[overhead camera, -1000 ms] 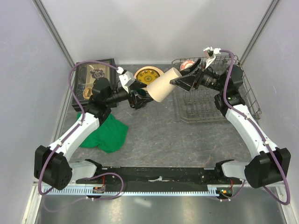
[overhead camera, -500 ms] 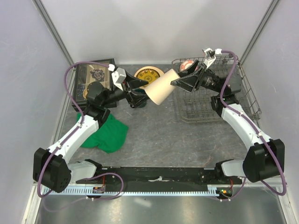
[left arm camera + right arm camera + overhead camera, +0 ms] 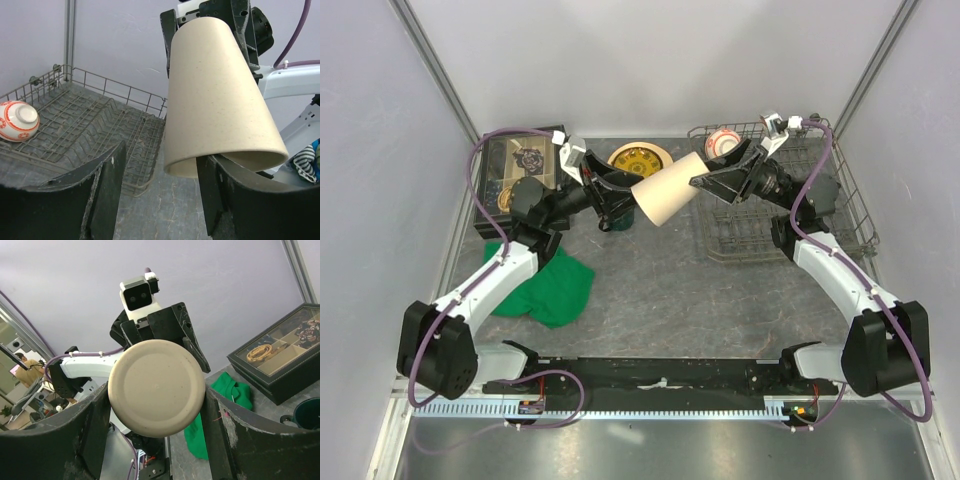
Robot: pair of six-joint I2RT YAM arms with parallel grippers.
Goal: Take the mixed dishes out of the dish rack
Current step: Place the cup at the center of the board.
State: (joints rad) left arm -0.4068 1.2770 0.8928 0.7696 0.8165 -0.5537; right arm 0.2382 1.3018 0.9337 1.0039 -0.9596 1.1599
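The beige handleless cup (image 3: 665, 190) hangs in the air between both arms, lying almost level with its wide mouth to the left. My right gripper (image 3: 705, 180) is shut on the cup's base (image 3: 156, 387), a finger on each side. My left gripper (image 3: 625, 195) is open at the cup's mouth (image 3: 220, 90): one finger (image 3: 210, 195) is inside the rim and the other stands well clear. The grey wire dish rack (image 3: 820, 215) is at the back right, with the small red-and-white bowl (image 3: 724, 141) in its far left corner; the bowl also shows in the left wrist view (image 3: 17, 120).
A tan plate with a yellow-green centre (image 3: 638, 158) lies behind the cup. The dark green mug (image 3: 612, 222) stands under my left gripper. The black glass-lidded box (image 3: 520, 160) is at the back left, and the green cloth (image 3: 545, 285) lies in front of it.
The left gripper has risen and tipped up at the cup's mouth. The right gripper has stayed almost in place. The cup now lies more level.
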